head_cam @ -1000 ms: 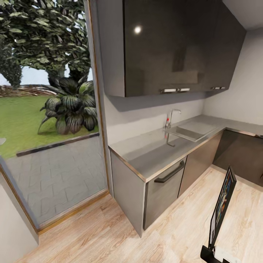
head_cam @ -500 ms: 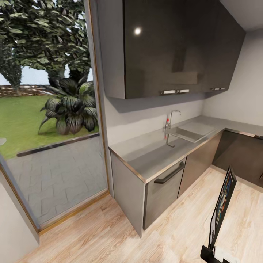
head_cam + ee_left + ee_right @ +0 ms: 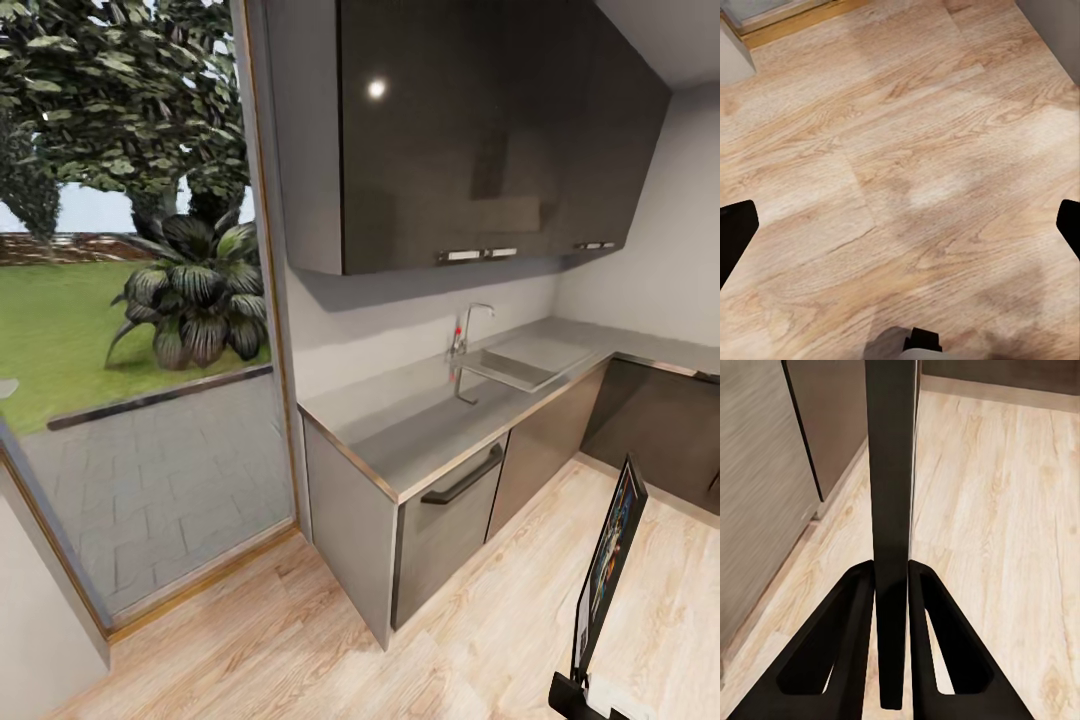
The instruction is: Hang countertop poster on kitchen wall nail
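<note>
Gripping poster [image 3: 610, 560] upright, edge-on, right tool [image 3: 892, 585] clamped on frame; left tool [image 3: 900, 225] spread wide, empty, over floor [image 3: 907, 150].

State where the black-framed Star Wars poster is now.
The black-framed Star Wars poster stands upright at the head view's lower right, clamped in the right hand above the wooden floor.

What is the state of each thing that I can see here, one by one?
poster: upright, edge-on, clamped by the right gripper, off the worktop.
right gripper: shut on the poster's lower edge.
left gripper: open, nothing between the fingers, over the wood floor.
kitchen countertop: poster not on it.
dishwasher door: closed.
upper cabinets: closed.
</note>
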You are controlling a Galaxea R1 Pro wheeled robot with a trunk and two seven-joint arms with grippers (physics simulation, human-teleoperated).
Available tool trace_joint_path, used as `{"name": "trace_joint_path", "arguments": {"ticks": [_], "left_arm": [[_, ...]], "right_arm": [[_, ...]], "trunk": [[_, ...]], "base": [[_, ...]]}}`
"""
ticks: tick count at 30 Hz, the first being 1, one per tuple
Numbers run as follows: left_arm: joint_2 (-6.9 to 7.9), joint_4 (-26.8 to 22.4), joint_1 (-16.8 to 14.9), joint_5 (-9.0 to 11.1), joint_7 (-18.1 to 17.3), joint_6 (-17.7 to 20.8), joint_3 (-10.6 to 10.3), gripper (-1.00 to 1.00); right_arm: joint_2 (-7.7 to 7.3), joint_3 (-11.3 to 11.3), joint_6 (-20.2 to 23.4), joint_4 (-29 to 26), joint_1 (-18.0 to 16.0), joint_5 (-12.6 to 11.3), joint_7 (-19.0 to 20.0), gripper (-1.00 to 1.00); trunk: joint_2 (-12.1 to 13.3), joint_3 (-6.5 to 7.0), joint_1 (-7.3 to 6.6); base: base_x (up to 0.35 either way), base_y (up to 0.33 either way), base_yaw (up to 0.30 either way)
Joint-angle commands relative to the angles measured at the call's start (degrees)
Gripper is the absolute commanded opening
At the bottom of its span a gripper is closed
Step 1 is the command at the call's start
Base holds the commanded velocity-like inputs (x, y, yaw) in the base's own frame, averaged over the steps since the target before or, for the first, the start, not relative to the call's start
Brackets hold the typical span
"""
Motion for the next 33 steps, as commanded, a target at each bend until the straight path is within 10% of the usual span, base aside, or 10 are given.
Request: {"name": "trace_joint_path", "arguments": {"ticks": [1,21,33], "left_arm": [[0.00,-0.05,0.00,0.00,0.03,-0.10,0.01,1.00],[0.00,-0.05,0.00,-0.01,0.03,-0.11,0.01,1.00],[0.00,-0.05,0.00,-0.01,0.03,-0.11,0.01,1.00]], "right_arm": [[-0.02,0.11,-0.38,0.01,-0.04,-0.66,0.13,-1.00],[-0.02,0.11,-0.38,0.01,-0.04,-0.66,0.12,-1.00],[-0.01,0.11,-0.38,0.01,-0.04,-0.66,0.13,-1.00]], "trunk": [[0.33,0.09,-0.20],[8.35,3.68,-4.59],[8.35,3.68,-4.59]], "base": [[0.000,0.000,0.000],[0.000,0.000,0.000],[0.000,0.000,0.000]]}}
